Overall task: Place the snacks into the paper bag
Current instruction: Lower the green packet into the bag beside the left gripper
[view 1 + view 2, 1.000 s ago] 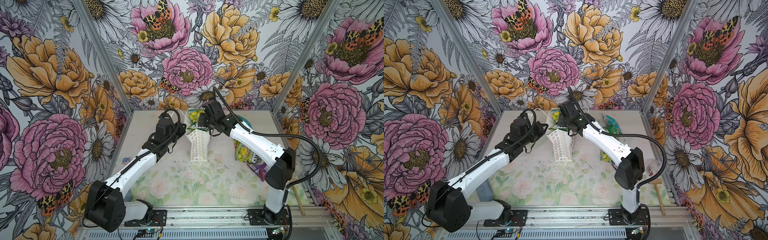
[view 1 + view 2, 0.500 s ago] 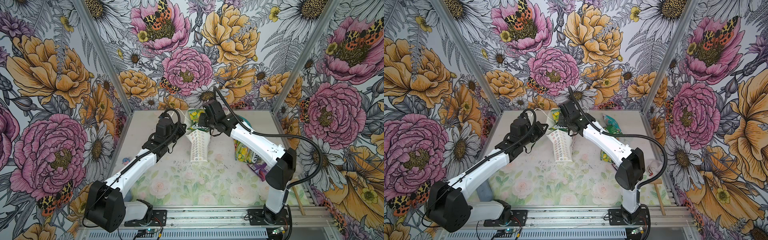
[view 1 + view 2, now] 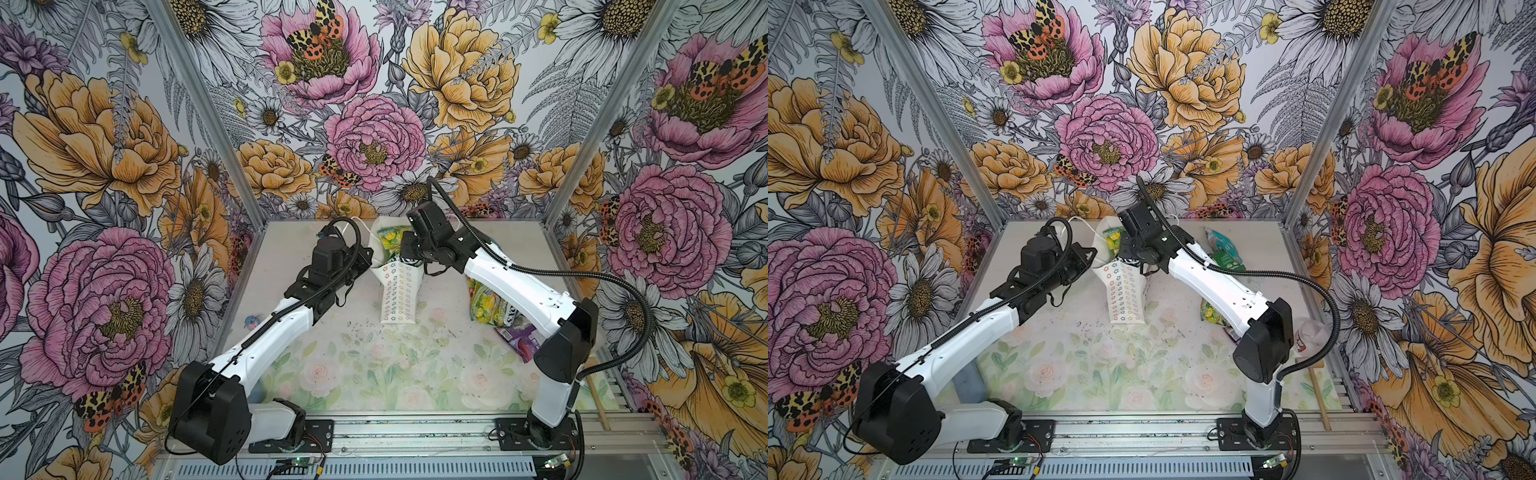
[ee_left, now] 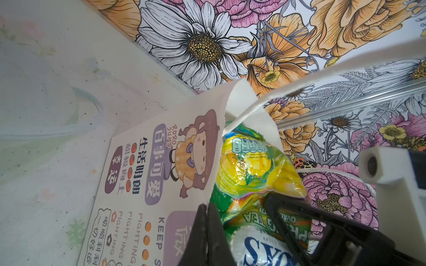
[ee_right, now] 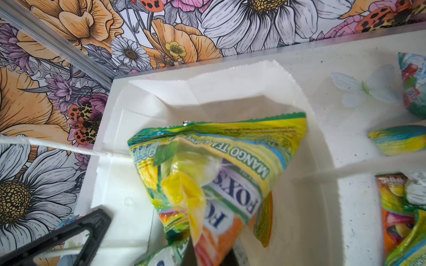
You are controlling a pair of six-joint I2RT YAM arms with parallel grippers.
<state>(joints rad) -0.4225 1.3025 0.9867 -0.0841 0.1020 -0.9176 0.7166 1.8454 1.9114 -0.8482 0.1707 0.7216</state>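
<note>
Near our floral worktop's back edge, left tool pinches the paper bag rim; right tool clamps a snack.

The bag stands near the back edge of the table, its mouth crowded. A packet fills most of the opening. The left pincer is clamped on the rim at one side, and the right pincer, gripping the packet, closes off the other. Cord handles stretch past the opening. More packets lie along the right edge under the right arm. A cup sits toward the front right corner. The front middle lies open.
</note>
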